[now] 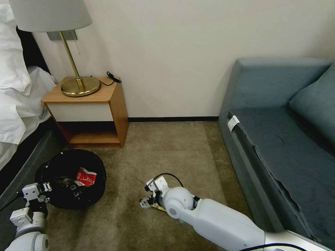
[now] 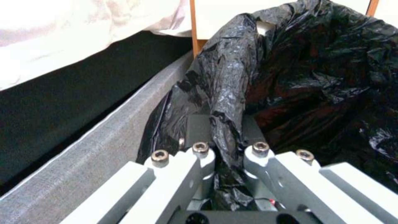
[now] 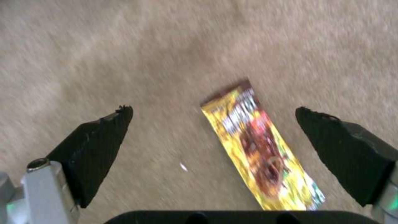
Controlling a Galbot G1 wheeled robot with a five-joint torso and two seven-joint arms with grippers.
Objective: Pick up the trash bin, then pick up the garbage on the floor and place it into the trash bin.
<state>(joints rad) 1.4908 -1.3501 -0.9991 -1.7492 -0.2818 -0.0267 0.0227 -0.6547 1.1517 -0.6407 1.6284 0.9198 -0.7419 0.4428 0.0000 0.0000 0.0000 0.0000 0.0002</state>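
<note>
Left gripper (image 2: pixel 226 137) clamped on bin (image 1: pixel 71 179) rim at 8 o'clock, red packet (image 1: pixel 85 177) inside. Right gripper (image 3: pixel 213 124) spread wide over wrapper (image 3: pixel 259 149) lying on carpet (image 1: pixel 167 153), centre floor.

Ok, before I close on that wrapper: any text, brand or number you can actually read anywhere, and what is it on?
Nothing can be quoted.
Bar wrapper, lying on the carpet between the open right gripper fingers: large white lettering on yellow and brown, too blurred to read.
Red-and-white snack packet inside the trash bin: white marks on red, too small to read.
Left gripper, clamped on the bin's bag-lined rim: no lettering.
</note>
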